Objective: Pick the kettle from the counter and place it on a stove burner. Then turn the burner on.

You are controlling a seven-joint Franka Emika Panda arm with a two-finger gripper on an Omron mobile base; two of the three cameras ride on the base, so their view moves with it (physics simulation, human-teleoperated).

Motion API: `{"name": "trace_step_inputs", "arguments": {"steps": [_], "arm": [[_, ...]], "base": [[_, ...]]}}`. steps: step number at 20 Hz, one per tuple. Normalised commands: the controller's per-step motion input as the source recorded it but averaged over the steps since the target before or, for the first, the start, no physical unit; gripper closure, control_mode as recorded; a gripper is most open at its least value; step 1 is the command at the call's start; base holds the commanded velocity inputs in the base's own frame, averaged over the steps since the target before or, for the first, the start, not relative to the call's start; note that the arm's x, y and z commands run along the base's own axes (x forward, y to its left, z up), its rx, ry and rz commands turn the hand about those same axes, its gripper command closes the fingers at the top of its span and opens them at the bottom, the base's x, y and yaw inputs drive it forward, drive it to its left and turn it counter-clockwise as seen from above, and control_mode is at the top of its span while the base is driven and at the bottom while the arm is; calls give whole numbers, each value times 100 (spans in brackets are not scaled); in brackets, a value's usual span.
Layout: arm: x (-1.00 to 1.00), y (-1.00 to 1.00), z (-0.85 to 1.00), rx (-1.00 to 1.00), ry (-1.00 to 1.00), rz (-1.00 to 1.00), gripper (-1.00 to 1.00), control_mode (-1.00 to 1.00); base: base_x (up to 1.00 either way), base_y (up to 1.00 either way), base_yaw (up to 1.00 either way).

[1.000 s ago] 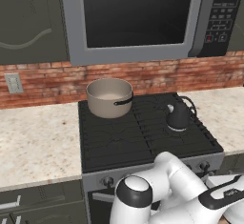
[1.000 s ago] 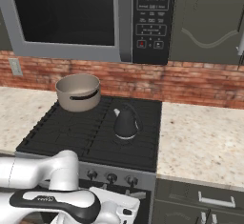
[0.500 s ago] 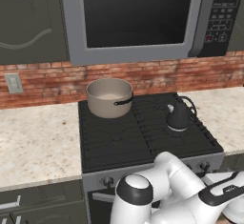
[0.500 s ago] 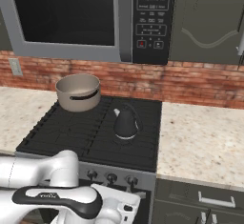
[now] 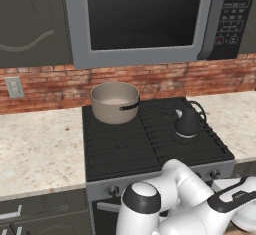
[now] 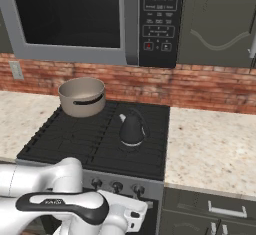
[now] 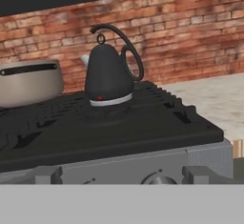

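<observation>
The small dark kettle (image 5: 186, 124) (image 6: 131, 129) (image 7: 108, 77) stands upright on the right-hand stove burner (image 5: 192, 138) (image 6: 131, 145) of the black cooktop, free of any grip. Its looped handle and pale spout show in the hand view. My gripper (image 6: 131, 216) hangs low in front of the stove's front panel, level with the knobs and well short of the kettle. It is open and holds nothing. Pale speckled counter (image 5: 40, 149) (image 6: 210, 144) (image 7: 214, 99) lies on both sides of the stove.
A wide beige pot (image 5: 115, 101) (image 6: 81, 96) (image 7: 28, 82) with a black side handle sits on the back left burner. A row of knobs (image 6: 116, 186) (image 5: 114, 190) lines the stove front. A microwave (image 5: 145, 19) hangs above, against a brick wall.
The arm's forward link has risen slightly higher at the stove front. Kettle and pot have not moved, and the jaws stay open.
</observation>
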Motion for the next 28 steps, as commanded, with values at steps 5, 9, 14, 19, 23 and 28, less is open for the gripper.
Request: {"name": "trace_step_inputs", "arguments": {"steps": [5,9,14,19,23,28], "arm": [[6,-4,-16,0,0,0,-100,-100],[1,-17,-23,0,1,0,-100,-100],[2,-16,-8,0,0,0,-100,-100],[15,-2,0,0,0,0,-100,-100],[13,0,-9,0,0,0,-100,-100],[9,0,-24,0,4,0,-100,-100]], "base": [[0,0,0],[0,0,0],[0,0,0],[0,0,0],[0,0,0],[0,0,0]]}}
